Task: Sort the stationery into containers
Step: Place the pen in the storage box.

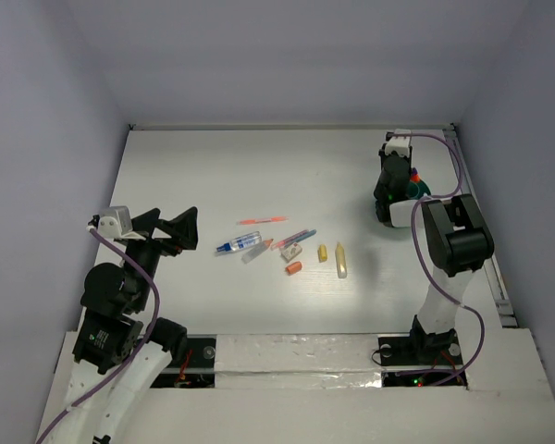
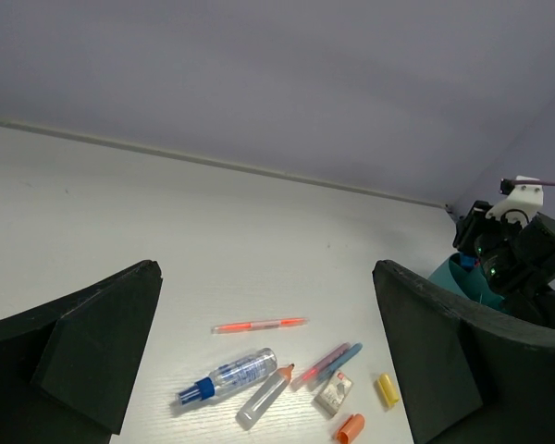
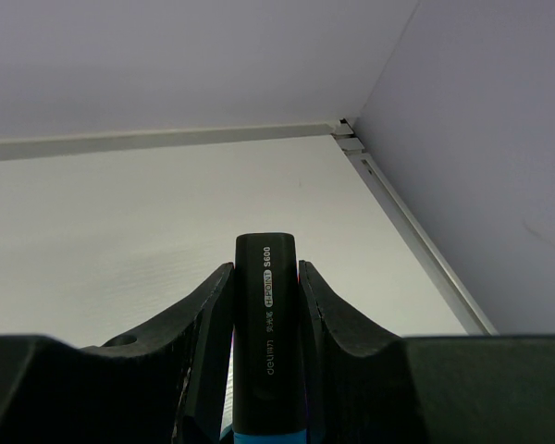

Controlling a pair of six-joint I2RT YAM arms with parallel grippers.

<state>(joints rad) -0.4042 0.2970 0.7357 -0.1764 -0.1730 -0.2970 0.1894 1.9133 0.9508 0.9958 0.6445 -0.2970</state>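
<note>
The right arm point(image 1: 449, 240) is extended to the teal organiser point(image 1: 423, 189), its wrist directly above it. The left gripper point(image 2: 266, 270) hangs spread wide, well left of the organiser. The loose stationery lies between them, including a blue-white pen point(image 1: 239, 243) and a yellow marker point(image 1: 340, 260). At the organiser, the right gripper point(image 3: 265, 276) is clamped on a black-capped marker point(image 3: 265, 361) with a blue body, printed "H-POINT S600". The brand seems to read "deli".

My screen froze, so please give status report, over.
Left claw open, empty. Right claw shut on black-capped marker by teal organiser. Other stationery loose mid-table. Nothing blocking.
</note>
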